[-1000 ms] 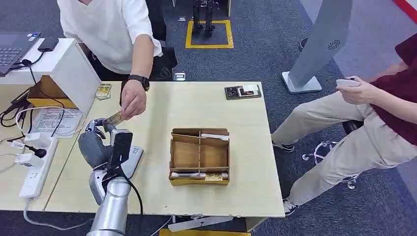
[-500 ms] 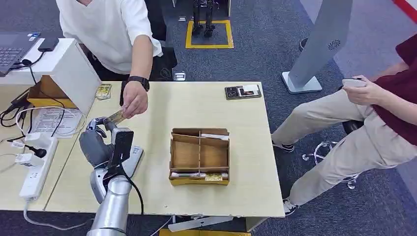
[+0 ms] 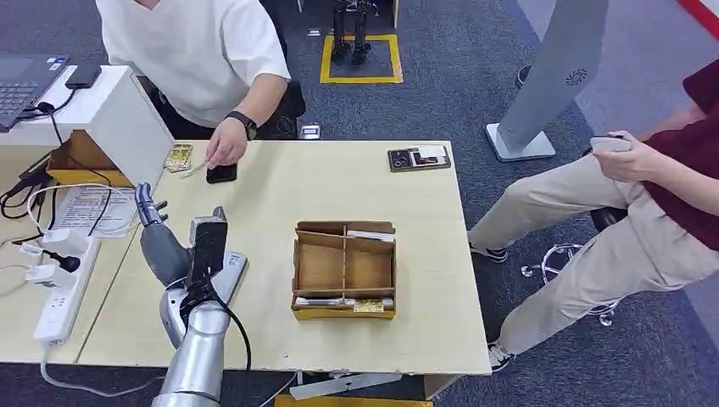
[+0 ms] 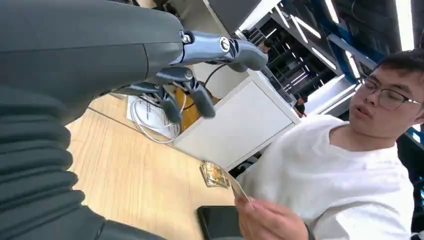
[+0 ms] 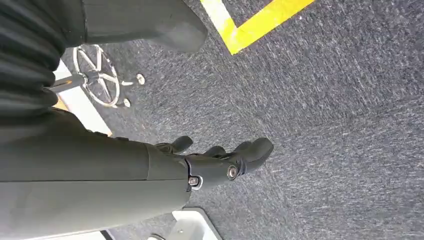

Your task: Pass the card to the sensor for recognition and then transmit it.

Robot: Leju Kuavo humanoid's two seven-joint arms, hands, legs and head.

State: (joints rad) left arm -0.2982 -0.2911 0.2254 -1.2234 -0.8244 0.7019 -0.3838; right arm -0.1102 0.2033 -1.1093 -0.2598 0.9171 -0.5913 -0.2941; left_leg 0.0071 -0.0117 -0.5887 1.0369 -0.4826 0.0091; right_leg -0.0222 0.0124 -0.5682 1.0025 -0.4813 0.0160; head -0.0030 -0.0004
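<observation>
While pinched in the person's hand point(image 3: 225, 142) at the far-left corner of the pale wooden desk point(image 3: 339, 191), the thin gold-patterned card point(image 4: 234, 184) hangs just above a black phone point(image 3: 221, 173). Left robot hand point(image 3: 155, 233): raised over the desk's left side, fingers spread, holding nothing. Right robot hand point(image 5: 220, 162): hanging over grey carpet point(image 5: 325, 125), fingers extended, holding nothing. Centre of desk: brown compartmented cardboard box point(image 3: 344, 269).

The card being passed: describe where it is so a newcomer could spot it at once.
Start at the pale wooden table and go to its far left corner, where the person's hand rests. The card is the thin slip pinched there, beside a black phone and a gold patterned stack.
</observation>
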